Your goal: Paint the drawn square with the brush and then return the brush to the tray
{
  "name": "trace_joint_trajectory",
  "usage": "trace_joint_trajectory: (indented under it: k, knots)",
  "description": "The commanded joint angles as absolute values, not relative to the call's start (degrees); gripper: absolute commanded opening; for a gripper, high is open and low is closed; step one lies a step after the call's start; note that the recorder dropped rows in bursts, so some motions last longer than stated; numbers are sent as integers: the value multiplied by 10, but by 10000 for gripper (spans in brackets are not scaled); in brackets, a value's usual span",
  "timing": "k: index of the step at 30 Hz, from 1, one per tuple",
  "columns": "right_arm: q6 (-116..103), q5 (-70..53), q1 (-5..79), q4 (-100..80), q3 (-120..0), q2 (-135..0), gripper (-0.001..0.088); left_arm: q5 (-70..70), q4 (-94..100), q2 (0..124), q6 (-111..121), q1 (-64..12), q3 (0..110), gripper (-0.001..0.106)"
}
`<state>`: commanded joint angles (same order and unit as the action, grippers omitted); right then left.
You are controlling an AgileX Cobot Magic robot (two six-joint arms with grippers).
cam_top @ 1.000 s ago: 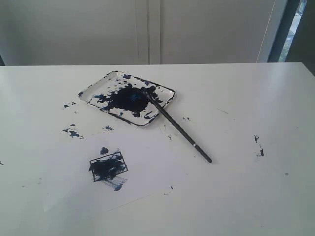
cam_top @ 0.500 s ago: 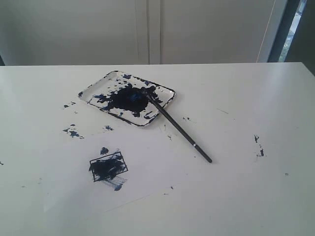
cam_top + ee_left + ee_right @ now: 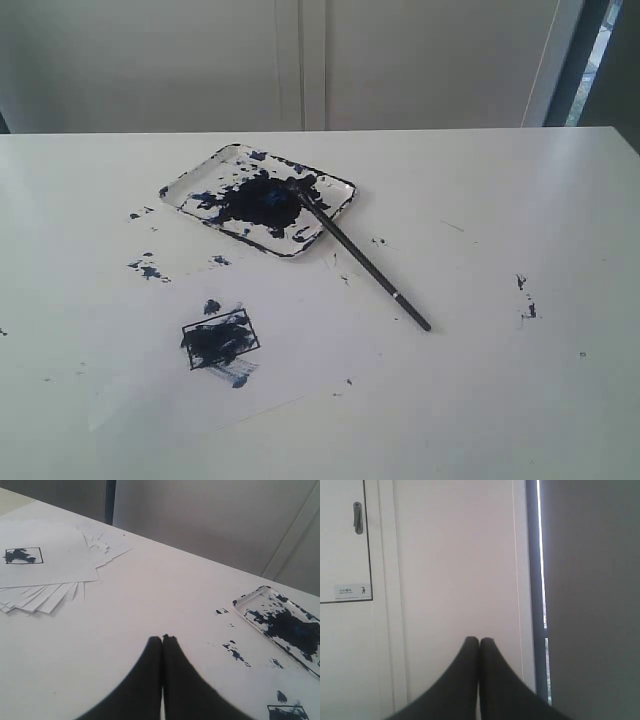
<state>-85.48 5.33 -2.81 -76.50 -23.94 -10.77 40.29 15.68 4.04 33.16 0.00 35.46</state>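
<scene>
Drawn square (image 3: 220,340) on paper sheet (image 3: 300,340), smeared dark blue inside outline, some strokes spilling past near edge; looks done, judging by this. Brush (image 3: 360,258) beyond it, tip resting in tray (image 3: 345,190), handle slanting out over rim onto table (image 3: 500,400); prob. counts as returned, tho only partly inside. To finish neatly: grip at mid-handle, lift clear, lay whole length within rim; avoid dragging wet tip across sheet. Left gripper (image 3: 162,639) w/ fingertips pressed together, nothing held, above table, paper stack (image 3: 45,575) ahead; right gripper (image 3: 479,640) likewise closed up, empty, facing white door (image 3: 345,545). Small label (image 3: 352,591) on door: print too small to read; no brands seen.
</scene>
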Motion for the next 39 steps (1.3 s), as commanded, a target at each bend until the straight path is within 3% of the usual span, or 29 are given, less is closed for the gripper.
trace_joint_trajectory:
  k: [17, 23, 30, 34, 39]
  knots:
    - [-855, 53, -28, -765, -239, -108, 0, 403, 171, 40, 310, 0, 344, 0]
    - [-855, 53, -28, -765, -239, -108, 0, 321, 165, 40, 314, 0, 232, 0]
    - [-855, 53, -28, -765, -239, -108, 0, 70, 148, 22, 317, 0, 79, 0]
    - [-855, 53, -28, -765, -239, -108, 0, 55, 148, 0, 317, 0, 8, 0]
    - [-855, 52, -28, -765, -239, -108, 0, 89, 151, 0, 317, 0, 0, 0]
